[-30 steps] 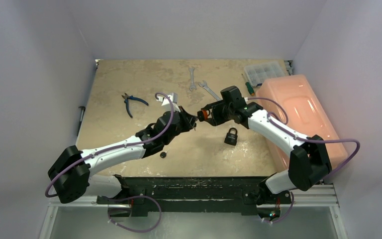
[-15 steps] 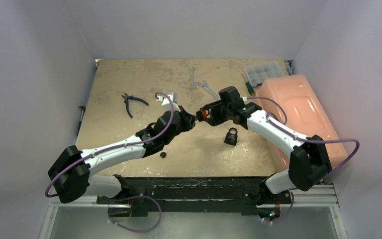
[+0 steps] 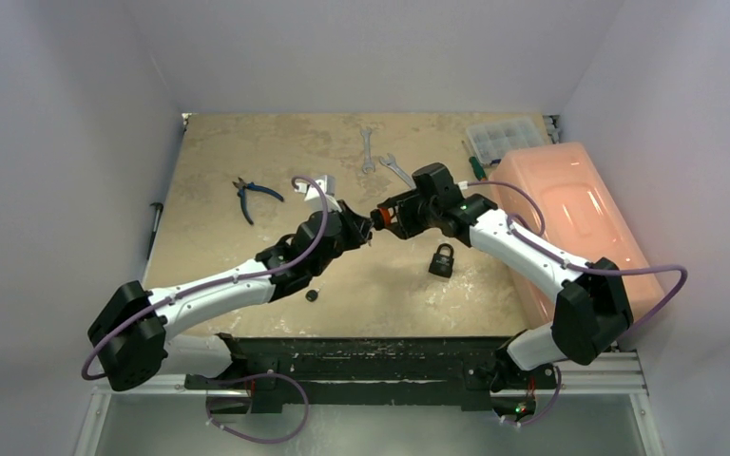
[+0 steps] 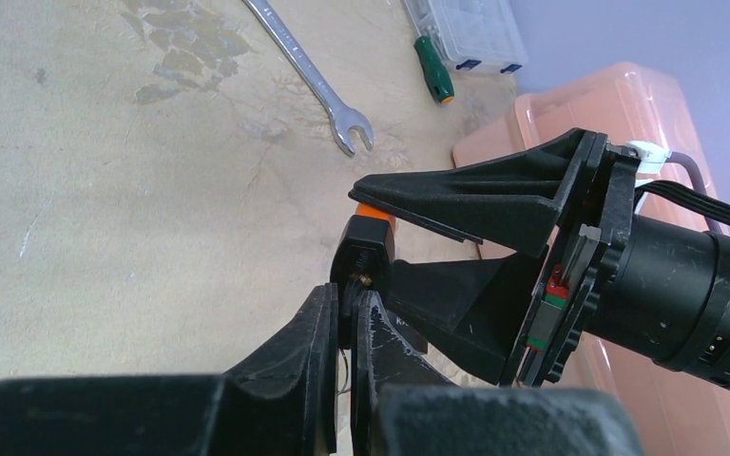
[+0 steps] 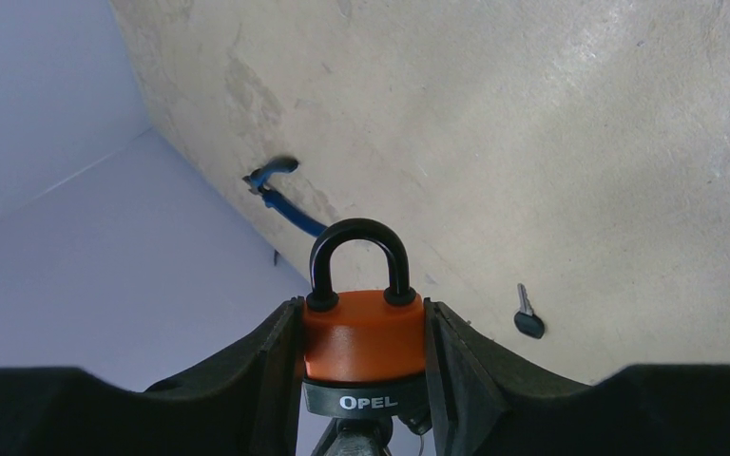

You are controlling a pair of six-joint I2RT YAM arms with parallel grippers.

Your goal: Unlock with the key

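Well left on the table (image 3: 247, 152) lie the pliers (image 3: 255, 197), a loose key (image 3: 312, 295) nearer; the left gripper (image 4: 344, 302) is pinched together on the key (image 4: 361, 281), only a sliver showing, its tip at the black base of the orange padlock (image 5: 363, 340); that padlock hangs above the table's middle, long axis in line with the left fingers, closed shackle pointing away from them; the right gripper (image 5: 362, 309) clamps its orange sides; a black padlock (image 3: 442, 258) lies nearer, right.
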